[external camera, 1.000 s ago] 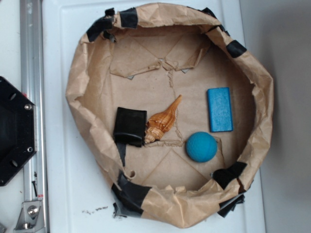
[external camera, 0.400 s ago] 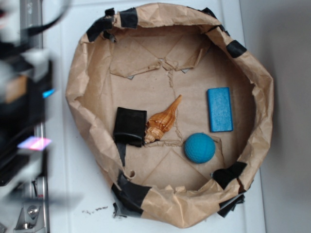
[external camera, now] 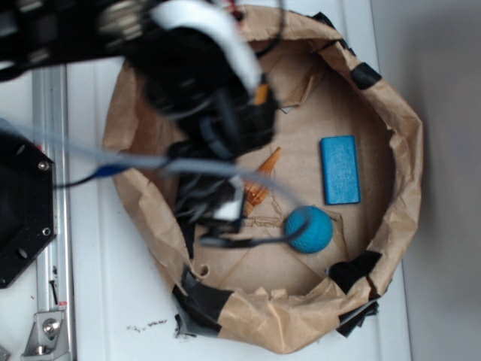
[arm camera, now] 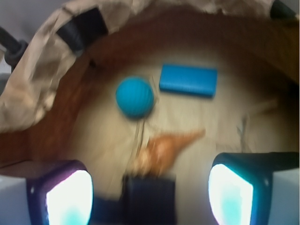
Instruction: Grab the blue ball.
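The gripper (arm camera: pixel 150 194) has its jaws wide apart in the wrist view, one lit pad (arm camera: pixel 68 197) at the lower left and the other at the lower right, with nothing between them and nothing touched. In the exterior view the arm (external camera: pixel 203 83) is a dark blur reaching in from the upper left over the left half of the paper bowl (external camera: pixel 402 143), which sits on the white bench (external camera: pixel 98 301).

Going left to right in the exterior view, the bowl holds one black block (external camera: pixel 188 207), mostly hidden under the arm and its cables; one orange shell (external camera: pixel 263 169), only partly showing; one ball (external camera: pixel 309 229), on the floor of the bowl right of centre and towards the near rim; and one blue block (external camera: pixel 340 170), just beyond the ball and apart from it.

In the wrist view the ball (arm camera: pixel 135 97) lies ahead of the open jaws, left of the blue block (arm camera: pixel 188 80) and beyond the shell (arm camera: pixel 164 146) and the black block (arm camera: pixel 149 197).
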